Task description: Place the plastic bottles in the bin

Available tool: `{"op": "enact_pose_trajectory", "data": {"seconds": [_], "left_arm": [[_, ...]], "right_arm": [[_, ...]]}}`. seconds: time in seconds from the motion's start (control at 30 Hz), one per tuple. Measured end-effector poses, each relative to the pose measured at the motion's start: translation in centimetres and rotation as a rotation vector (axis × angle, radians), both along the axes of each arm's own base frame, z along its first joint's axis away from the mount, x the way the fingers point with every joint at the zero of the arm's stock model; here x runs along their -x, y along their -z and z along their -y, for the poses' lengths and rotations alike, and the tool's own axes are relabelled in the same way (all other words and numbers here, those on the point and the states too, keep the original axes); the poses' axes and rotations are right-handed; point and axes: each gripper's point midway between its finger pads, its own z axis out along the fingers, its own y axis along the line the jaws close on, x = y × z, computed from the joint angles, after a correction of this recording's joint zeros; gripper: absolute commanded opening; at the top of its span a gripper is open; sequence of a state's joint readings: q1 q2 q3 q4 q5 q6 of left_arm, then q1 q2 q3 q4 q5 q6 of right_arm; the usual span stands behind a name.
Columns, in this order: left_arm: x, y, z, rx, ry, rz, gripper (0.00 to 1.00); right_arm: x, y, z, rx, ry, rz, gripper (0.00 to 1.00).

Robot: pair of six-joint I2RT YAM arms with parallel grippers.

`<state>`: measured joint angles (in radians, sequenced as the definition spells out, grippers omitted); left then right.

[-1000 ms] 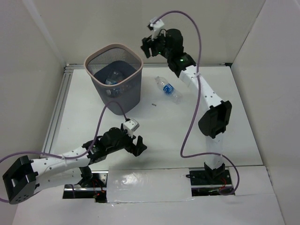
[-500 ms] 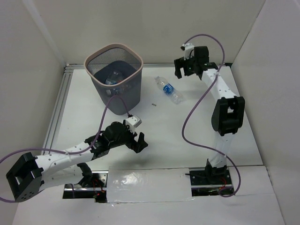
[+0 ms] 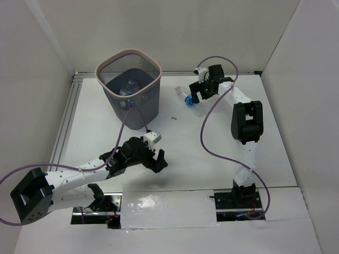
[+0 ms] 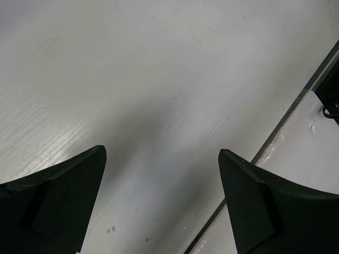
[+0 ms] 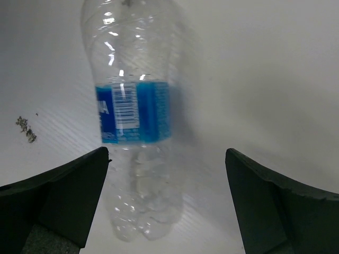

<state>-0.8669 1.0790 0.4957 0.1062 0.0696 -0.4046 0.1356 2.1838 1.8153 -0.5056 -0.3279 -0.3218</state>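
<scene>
The bin, dark wire mesh with a pale pink rim, stands at the back left, and clear plastic bottles lie inside it. One clear bottle with a blue label lies on the table to the bin's right. My right gripper hangs open just over it. In the right wrist view the bottle lies lengthwise between and ahead of the spread fingers of the right gripper, untouched. My left gripper is open and low over bare table near the front; in its wrist view the left gripper holds nothing.
White walls close in the table on three sides. An aluminium rail runs along the left edge. A small dark speck lies near the table's middle. Purple cables loop from both arms. A glossy taped strip spans the front edge.
The right arm swung from beside the bin's rim to the right and down onto the bottle on the table, its jaws spreading wide. The left gripper crept slightly right.
</scene>
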Motion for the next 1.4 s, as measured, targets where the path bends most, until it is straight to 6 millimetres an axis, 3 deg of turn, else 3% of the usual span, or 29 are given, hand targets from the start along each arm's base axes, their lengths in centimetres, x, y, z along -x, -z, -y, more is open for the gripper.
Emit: {"op": "enact_pose_trajectory", "data": {"seconds": [0.23, 0.37, 0.47, 0.63, 0.77, 0.93, 1.03, 1.13, 1.27, 1.4], "left_arm": [[0.0, 0.3, 0.1, 0.002, -0.012, -0.023, 1.00], [0.1, 0.2, 0.1, 0.004, -0.014, -0.026, 1.00], [0.1, 0.3, 0.1, 0.007, -0.017, -0.031, 1.00], [0.1, 0.4, 0.1, 0.008, -0.023, -0.041, 1.00], [0.1, 0.4, 0.1, 0.009, -0.023, -0.041, 1.00], [0.0, 0.3, 0.2, 0.012, -0.023, -0.038, 1.00], [-0.1, 0.1, 0.3, 0.020, -0.022, -0.031, 1.00], [-0.1, -0.2, 0.6, 0.034, -0.016, -0.023, 1.00], [-0.1, -0.4, 0.8, 0.046, -0.007, -0.020, 1.00], [0.0, -0.8, 0.8, 0.058, -0.001, -0.014, 1.00]], "right_arm": [[1.6, 2.5, -4.2, -0.025, -0.108, -0.067, 0.97], [1.8, 3.1, -4.4, -0.013, -0.108, -0.079, 0.96], [1.9, 3.6, -4.1, 0.017, -0.096, -0.084, 0.87], [3.1, 5.0, -5.2, 0.073, -0.122, -0.099, 0.54], [3.3, 4.9, -6.2, 0.081, -0.139, -0.088, 0.29], [3.8, 4.0, -6.5, 0.051, -0.135, -0.101, 0.11], [4.0, 1.4, -6.8, 0.002, -0.120, -0.085, 0.10], [3.4, -3.6, -7.6, -0.068, -0.105, -0.014, 0.10], [1.4, -13.7, -9.1, -0.160, -0.103, 0.195, 0.08], [1.7, -23.4, -12.1, -0.235, -0.148, 0.419, 0.08]]}}
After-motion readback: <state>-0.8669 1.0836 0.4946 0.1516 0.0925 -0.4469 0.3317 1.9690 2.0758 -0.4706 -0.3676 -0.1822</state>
